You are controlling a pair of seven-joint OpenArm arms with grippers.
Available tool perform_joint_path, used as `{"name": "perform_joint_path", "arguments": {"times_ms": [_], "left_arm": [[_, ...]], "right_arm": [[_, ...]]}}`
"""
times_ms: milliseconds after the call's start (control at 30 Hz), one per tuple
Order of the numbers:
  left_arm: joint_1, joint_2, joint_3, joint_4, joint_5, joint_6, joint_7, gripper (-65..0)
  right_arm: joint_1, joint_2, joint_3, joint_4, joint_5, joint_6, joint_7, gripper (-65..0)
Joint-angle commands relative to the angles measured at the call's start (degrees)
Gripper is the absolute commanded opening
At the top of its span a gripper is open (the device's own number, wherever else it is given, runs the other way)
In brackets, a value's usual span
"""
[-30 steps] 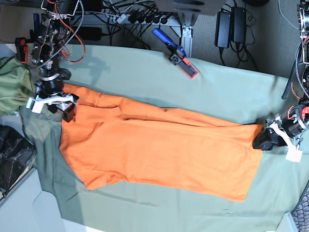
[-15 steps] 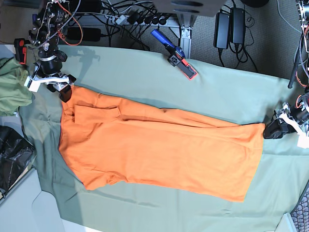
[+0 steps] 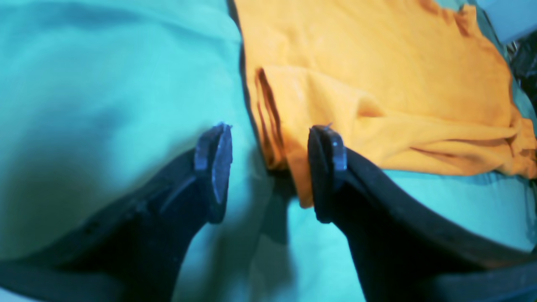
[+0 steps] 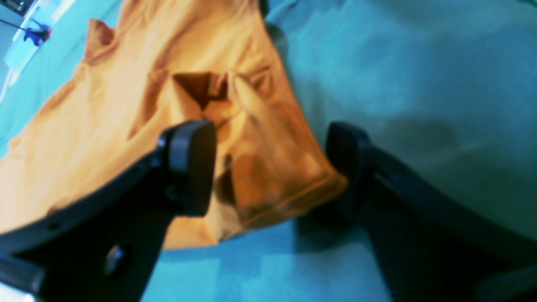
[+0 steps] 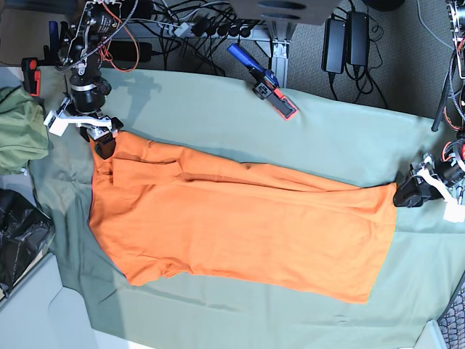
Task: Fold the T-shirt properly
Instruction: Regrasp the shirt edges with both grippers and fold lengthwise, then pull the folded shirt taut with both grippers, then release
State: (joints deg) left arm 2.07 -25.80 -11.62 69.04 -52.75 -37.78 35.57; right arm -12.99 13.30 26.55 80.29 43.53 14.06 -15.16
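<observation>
shirt flat on cloth | left gripper part open, empty, at hem corner | right gripper wide, astride sleeve; blurred, contact unclear | risk: jaws pinch cloth too, or catch one layer; fold skews

a robotics lab: power bricks and tangled cables crowd the floor behind the cloth-covered table.

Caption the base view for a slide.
Orange T-shirt lying lengthwise on the green table cloth, with the open right gripper and open left gripper at opposite ends.
</observation>
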Motion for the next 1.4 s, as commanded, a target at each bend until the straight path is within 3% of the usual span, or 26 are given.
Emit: {"name": "perform_joint_path", "arguments": {"times_ms": [0, 433, 800, 867, 1000, 1067, 1200, 1367], "left_arm": [[-1.2, -0.8, 0.3, 0.9, -1.3, -0.6, -1.1, -32.1], [-3.0, 3.7, 2.7, 0.9, 0.6, -0.6, -2.8, -32.1], [-4.9, 4.4, 7.1, -2.2, 3.6, -0.5, -6.1, -32.4], [-4.9, 4.7, 8.0, -2.4, 4.7, -0.5, -7.1, -37.0], [-5.6, 5.0, 8.0, -2.4, 4.8, -0.5, -7.5, -59.5], [-6.1, 4.9, 8.0, -2.3, 4.8, -0.6, -7.5, -65.0], [-6.7, 4.6, 7.8, -2.3, 4.5, -2.2, -7.0, -65.0], [-6.3, 3.3, 7.8, -2.2, -2.1, -2.2, -1.4, -65.0]], "right_arm": [[0.1, 0.0, 0.0, 0.6, 0.4, 3.9, -1.4, -23.9], [0.1, -0.2, 0.0, 0.6, 0.4, 3.9, -1.8, -23.9], [0.1, -0.2, -1.2, 0.6, 0.3, 3.9, -1.8, -24.7], [0.1, -0.2, -1.8, 0.6, -0.2, 3.9, -1.8, -32.6], [0.1, -0.2, -2.7, 0.6, -0.5, 3.9, -1.9, -63.2], [0.1, -0.1, -2.7, 0.6, -0.4, 3.9, -2.1, -65.0], [0.1, -0.1, -2.7, 0.9, -0.4, 3.9, -4.4, -65.0], [-0.6, 0.4, -2.6, 4.8, 2.4, 4.0, -10.1, -65.0]]}}
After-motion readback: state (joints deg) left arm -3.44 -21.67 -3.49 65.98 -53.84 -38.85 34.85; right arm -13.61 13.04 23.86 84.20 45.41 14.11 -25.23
